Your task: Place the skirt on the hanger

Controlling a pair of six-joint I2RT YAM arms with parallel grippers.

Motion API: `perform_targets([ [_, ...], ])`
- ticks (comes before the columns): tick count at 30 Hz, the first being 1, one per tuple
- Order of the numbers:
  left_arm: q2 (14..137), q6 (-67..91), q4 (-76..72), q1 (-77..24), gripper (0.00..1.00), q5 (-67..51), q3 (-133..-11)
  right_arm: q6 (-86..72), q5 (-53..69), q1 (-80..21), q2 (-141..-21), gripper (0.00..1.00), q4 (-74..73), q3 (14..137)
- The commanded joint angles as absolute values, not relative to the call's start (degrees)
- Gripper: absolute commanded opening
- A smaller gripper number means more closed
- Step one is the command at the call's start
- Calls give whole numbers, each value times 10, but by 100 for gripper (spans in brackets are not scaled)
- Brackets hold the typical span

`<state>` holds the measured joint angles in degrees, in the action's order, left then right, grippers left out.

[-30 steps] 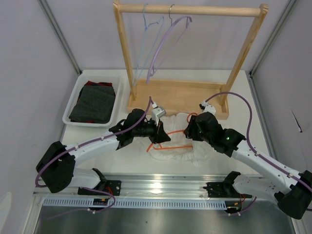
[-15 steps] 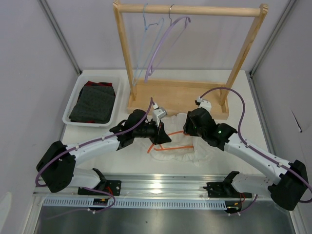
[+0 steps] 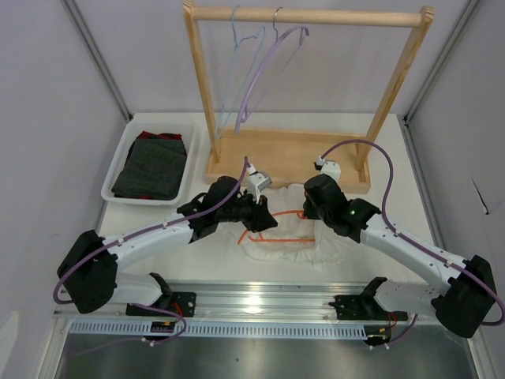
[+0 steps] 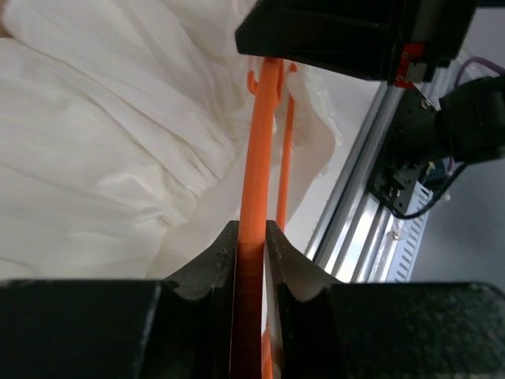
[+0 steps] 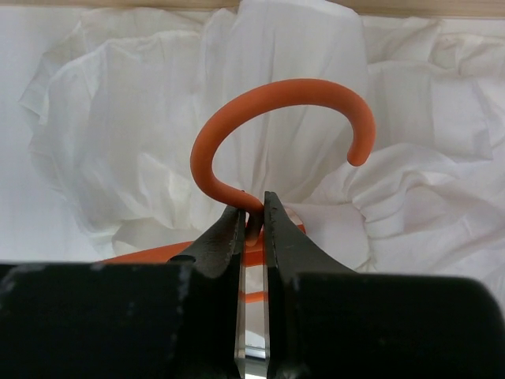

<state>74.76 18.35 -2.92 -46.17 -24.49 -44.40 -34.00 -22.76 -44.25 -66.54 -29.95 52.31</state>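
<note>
The white crinkly skirt (image 3: 293, 249) lies crumpled on the table in front of the wooden rack. The orange hanger (image 3: 278, 237) is held up above it. My left gripper (image 3: 265, 218) is opening around one of the hanger's thin bars (image 4: 260, 150), with skirt fabric (image 4: 102, 142) spread below it. My right gripper (image 3: 307, 207) is shut on the neck just under the curved hook (image 5: 272, 93); the jaws (image 5: 252, 215) pinch the orange stem over bunched skirt (image 5: 118, 142). Both grippers are apart, over the skirt's middle.
A wooden clothes rack (image 3: 316, 16) stands behind on its base (image 3: 284, 154), with a lilac hanger (image 3: 264, 67) and a pale blue hanger (image 3: 235, 63) on the rail. A white bin (image 3: 118, 162) at the left holds a dark dotted garment (image 3: 151, 164). A metal rail (image 3: 260, 296) runs along the front.
My right gripper has moved onto the hanger's hook neck and shut on it. The left gripper has shifted slightly, now letting go of the hanger bar.
</note>
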Motion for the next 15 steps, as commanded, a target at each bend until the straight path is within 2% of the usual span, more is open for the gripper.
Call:
perform_targets([
  [1, 709, 185, 0, -465, 35, -155, -472, -345, -240, -440, -657, 0, -269, 530],
  [5, 677, 186, 36, -464, 60, -119, -468, -344, -233, -440, -649, 0, -261, 520],
  [8, 651, 192, 47, -461, 69, -93, -459, -342, -231, -440, -642, 0, -258, 514],
  [13, 604, 204, 61, -457, 71, -56, -437, -335, -222, -440, -631, 0, -250, 505],
  [15, 597, 208, 68, -455, 65, -46, -431, -334, -221, -439, -627, 0, -247, 497],
])
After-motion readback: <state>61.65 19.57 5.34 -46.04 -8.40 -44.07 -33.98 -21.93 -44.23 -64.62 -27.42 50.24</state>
